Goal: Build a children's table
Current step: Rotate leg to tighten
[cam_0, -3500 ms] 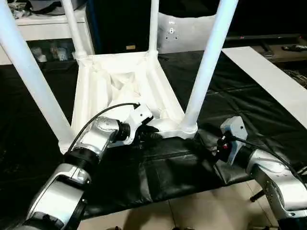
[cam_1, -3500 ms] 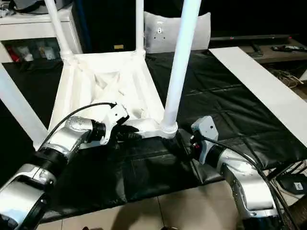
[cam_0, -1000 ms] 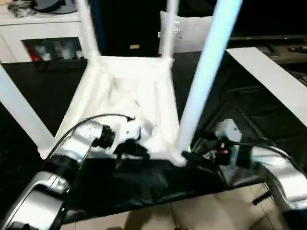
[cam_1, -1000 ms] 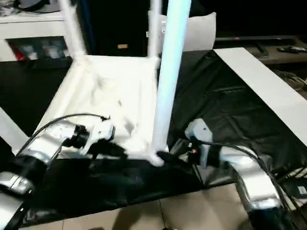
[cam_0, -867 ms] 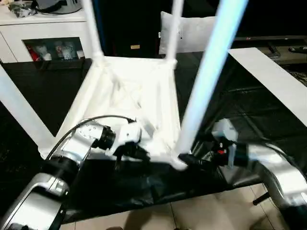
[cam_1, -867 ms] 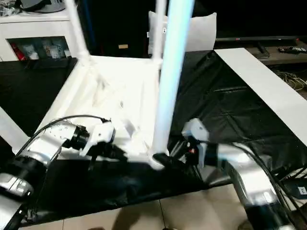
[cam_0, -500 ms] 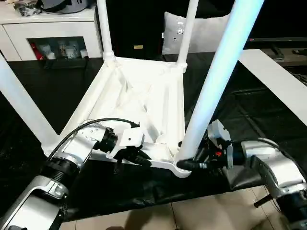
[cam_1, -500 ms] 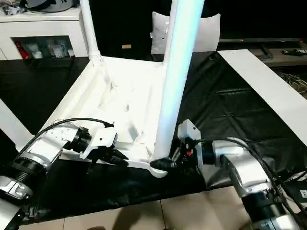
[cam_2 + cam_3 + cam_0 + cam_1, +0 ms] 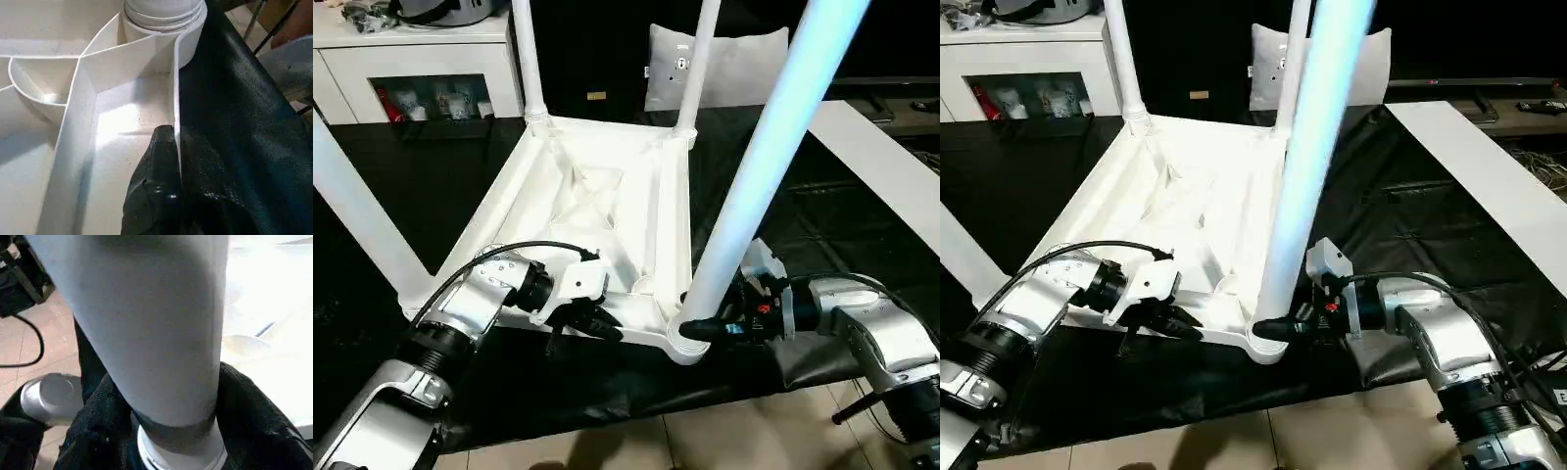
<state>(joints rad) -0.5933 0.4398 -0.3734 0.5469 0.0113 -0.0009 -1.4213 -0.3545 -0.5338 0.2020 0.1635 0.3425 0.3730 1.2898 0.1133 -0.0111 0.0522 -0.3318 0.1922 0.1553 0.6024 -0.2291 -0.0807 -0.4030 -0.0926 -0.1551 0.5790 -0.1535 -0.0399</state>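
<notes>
Left eye view: the upturned white plastic tabletop (image 9: 597,211), ribbed underneath, is lying on black sheeting (image 9: 862,225). The left pincer (image 9: 592,321) is pinching its thin near rim. The right pincer (image 9: 1285,328) is clasping the smooth near-corner leg (image 9: 759,166), whose top is running out of frame.

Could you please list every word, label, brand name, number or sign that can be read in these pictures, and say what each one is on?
None can be read.
Small yellowish label on the dark surface behind the tabletop: too small to read.
Items behind the white cabinet's glass: too blurred to tell any print.
Grey panel at the back: only a small fitting, no legible text.
</notes>
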